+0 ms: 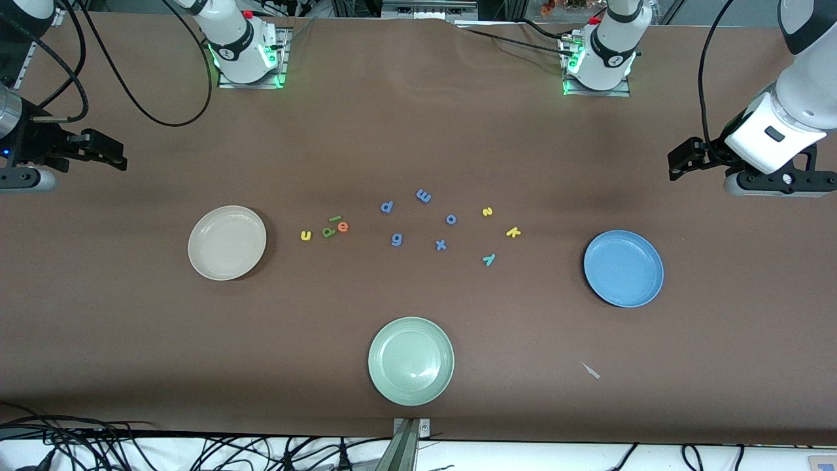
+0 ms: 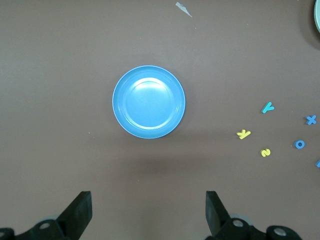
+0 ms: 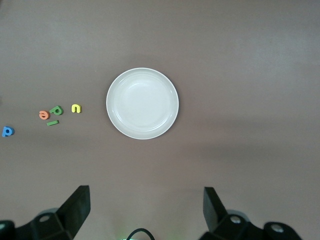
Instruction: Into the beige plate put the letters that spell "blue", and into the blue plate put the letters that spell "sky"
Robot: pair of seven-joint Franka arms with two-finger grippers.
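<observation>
Four "blue" foam letters sit in a tight cluster on the brown table just beside the round cream-beige plate [image 1: 227, 243], toward the right arm's end: yellow u [image 1: 306, 235], dark green b [image 1: 328, 231], light green l [image 1: 335, 218], orange e [image 1: 342, 227] — b and e touching, none in the plate. Three "sky" letters lie spread out near the round medium-blue plate [image 1: 623, 268], toward the left arm's end: yellow s [image 1: 487, 211], yellow k [image 1: 513, 231], teal y [image 1: 489, 260]. Between the groups: five periwinkle-blue foam letters [image 1: 424, 195]. One pale green plate [image 1: 410, 360] sits nearest the front camera. All three plates hold nothing.

Left gripper [image 2: 149, 210] hangs over bare table near the blue plate, fingers spread, grasping nothing. Right gripper [image 3: 146, 207] likewise near the beige plate — released.
</observation>
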